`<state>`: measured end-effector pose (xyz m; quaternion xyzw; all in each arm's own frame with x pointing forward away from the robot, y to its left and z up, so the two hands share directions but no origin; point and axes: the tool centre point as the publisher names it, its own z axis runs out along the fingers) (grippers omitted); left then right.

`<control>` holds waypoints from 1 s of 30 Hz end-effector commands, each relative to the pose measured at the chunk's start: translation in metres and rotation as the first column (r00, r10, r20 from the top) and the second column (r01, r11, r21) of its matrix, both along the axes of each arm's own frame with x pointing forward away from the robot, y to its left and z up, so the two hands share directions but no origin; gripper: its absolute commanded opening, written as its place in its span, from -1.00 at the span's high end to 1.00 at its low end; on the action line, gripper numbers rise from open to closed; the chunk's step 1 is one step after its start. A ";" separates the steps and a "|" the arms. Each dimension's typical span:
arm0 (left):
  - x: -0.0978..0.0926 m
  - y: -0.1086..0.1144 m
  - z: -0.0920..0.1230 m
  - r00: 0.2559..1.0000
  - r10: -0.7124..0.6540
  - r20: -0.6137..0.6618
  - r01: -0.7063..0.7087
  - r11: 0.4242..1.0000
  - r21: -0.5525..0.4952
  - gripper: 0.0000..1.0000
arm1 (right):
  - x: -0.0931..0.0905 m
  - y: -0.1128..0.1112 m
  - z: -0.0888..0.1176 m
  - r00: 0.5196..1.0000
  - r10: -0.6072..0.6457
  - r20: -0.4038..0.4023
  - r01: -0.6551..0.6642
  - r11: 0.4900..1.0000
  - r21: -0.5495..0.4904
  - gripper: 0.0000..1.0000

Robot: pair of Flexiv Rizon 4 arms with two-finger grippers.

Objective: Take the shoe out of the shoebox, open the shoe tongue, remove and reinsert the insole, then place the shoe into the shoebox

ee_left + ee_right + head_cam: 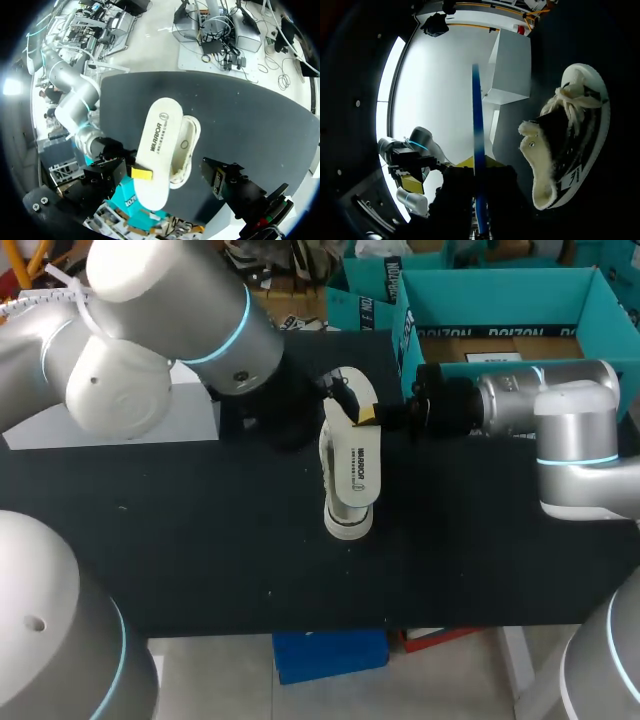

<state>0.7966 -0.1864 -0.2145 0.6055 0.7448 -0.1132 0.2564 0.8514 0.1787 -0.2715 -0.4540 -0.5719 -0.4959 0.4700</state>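
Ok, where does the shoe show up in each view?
Head view: shoe at centre, mostly covered by the insole.
Left wrist view: shoe peeking out beside and under the lettered insole.
Right wrist view: shoe, laces showing, beside the edge-on blue strip, apparently the insole.
Shared landmark: the insole.

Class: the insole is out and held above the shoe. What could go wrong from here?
The right end effector pinches the insole only near one end, so it may slip or swing. Nothing visibly holds the shoe on the table; pushing the insole in could shove or tip it. The loose laces may snag the insole's tip.
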 end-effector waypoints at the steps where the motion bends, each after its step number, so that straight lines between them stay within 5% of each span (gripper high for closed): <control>1: 0.006 0.011 -0.008 0.994 -0.061 0.088 0.093 0.902 -0.421 -1.00 | 0.000 0.001 -0.001 1.000 -0.001 0.000 0.001 1.000 -0.001 1.00; 22: 0.039 0.023 -0.033 0.985 -0.047 0.166 0.154 0.676 -0.720 -1.00 | 0.000 0.001 -0.001 1.000 -0.001 0.000 0.001 1.000 -0.001 1.00; 30: 0.045 0.021 -0.035 0.986 -0.044 0.162 0.150 0.664 -0.733 -1.00 | 0.000 0.001 -0.001 1.000 -0.001 0.000 0.001 1.000 -0.001 1.00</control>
